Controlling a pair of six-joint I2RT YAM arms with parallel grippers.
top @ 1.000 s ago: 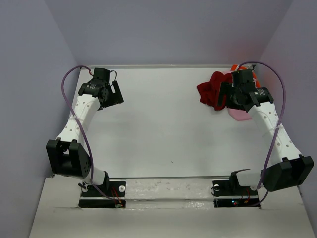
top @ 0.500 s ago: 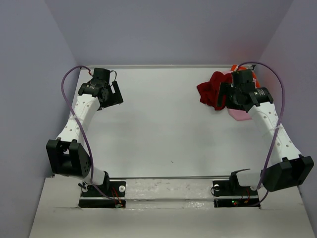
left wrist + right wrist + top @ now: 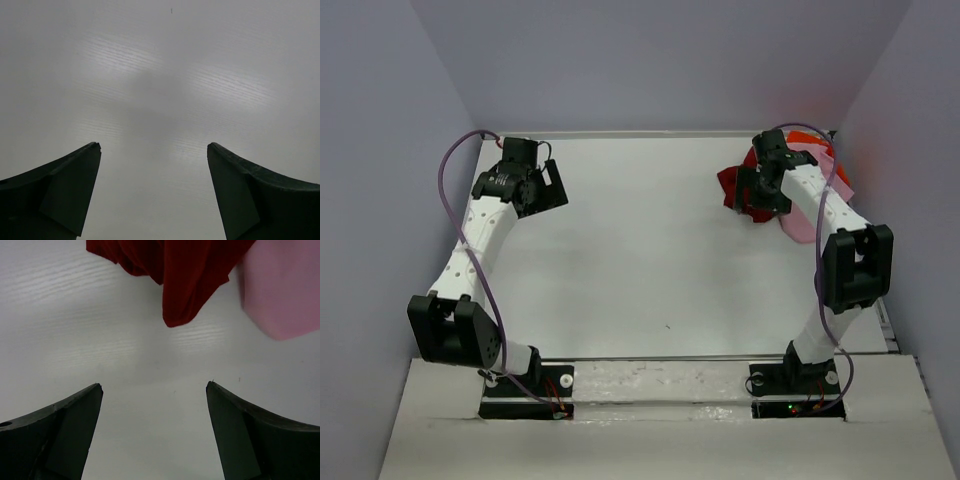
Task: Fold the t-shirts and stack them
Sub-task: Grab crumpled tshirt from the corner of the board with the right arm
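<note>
1. Dark red cloth t-shirt point(image 3: 732, 188), crumpled in a heap, sits at the far right of the white counter point(image 3: 640, 260), and a light pink cloth t-shirt point(image 3: 802, 226) lies just beside it on the right.
2. Right pincer point(image 3: 152, 387) hovers low over the counter, just short of the red hem, fingers spread wide and gripping nothing.
3. Left pincer point(image 3: 152, 145) hangs at the far left, well apart from both shirts, fingers likewise wide apart above the counter.

The t-shirts point(image 3: 734, 186) lie heaped at the table's point(image 3: 640, 250) far right, the right gripper point(image 3: 154, 386) beside them.
</note>
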